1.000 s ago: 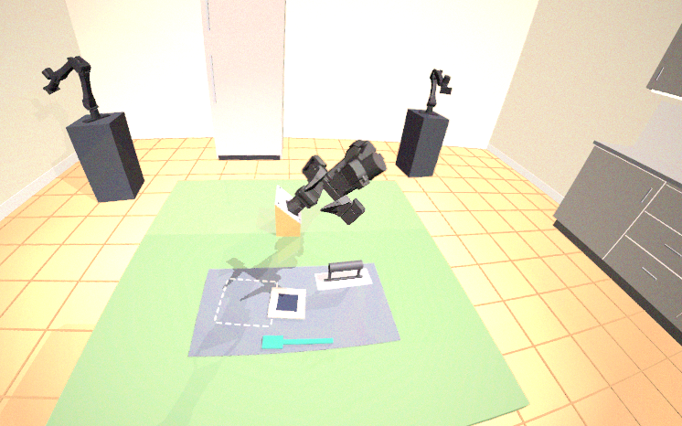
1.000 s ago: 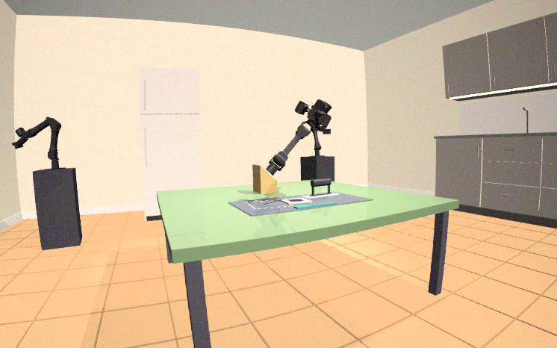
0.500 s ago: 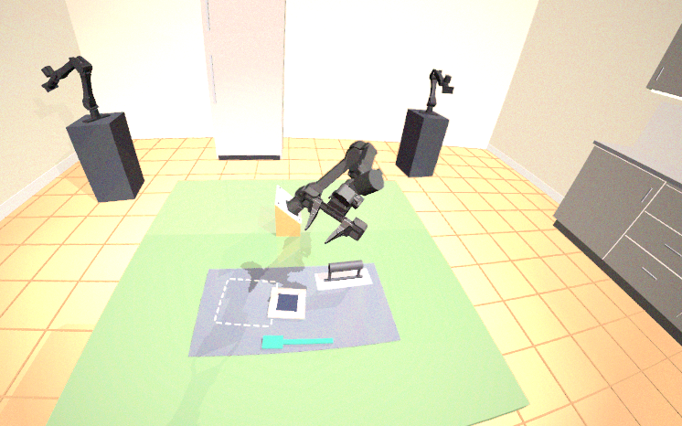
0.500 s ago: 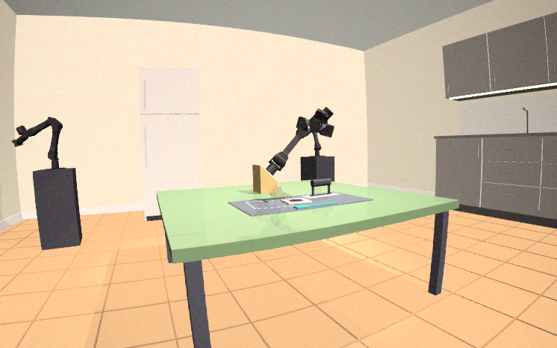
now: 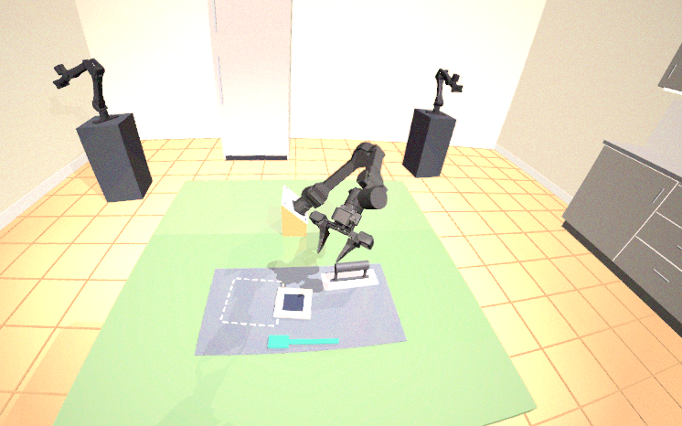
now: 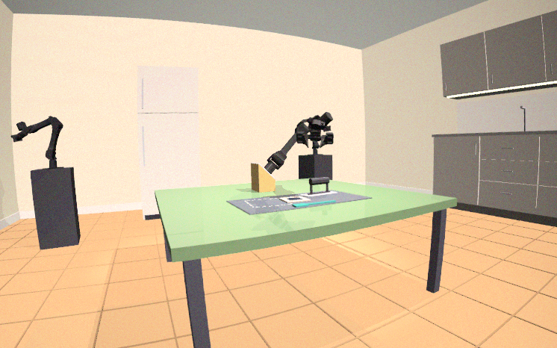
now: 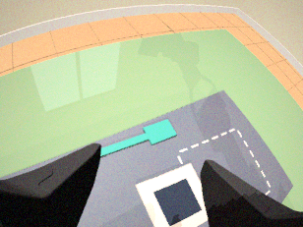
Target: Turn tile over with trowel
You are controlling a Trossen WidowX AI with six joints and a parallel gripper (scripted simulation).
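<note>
The trowel (image 5: 352, 266) (image 6: 319, 181) stands at the mat's back right, its black bar handle raised on posts above a flat pale blade; the wrist view does not show it. The tile (image 5: 293, 303) (image 6: 294, 199) (image 7: 177, 201) lies flat, pale with a dark square facing up, over the right side of the dashed outline (image 5: 248, 324) (image 7: 237, 130). A flat turquoise tool (image 5: 278, 341) (image 6: 315, 203) (image 7: 159, 132) lies along the mat's front edge. My gripper (image 5: 327, 256) (image 6: 313, 144) (image 7: 152, 160) is open and empty, in the air above and behind the trowel.
The grey mat (image 5: 365, 317) (image 6: 354, 198) (image 7: 123, 191) lies on the green table (image 5: 412, 380) (image 6: 228, 237) (image 7: 123, 92). My arm rises from an orange wedge-shaped base (image 5: 293, 226) (image 6: 263, 181) behind the mat. Two other arms stand on dark pedestals (image 5: 113, 158) (image 5: 428, 143) beyond the table.
</note>
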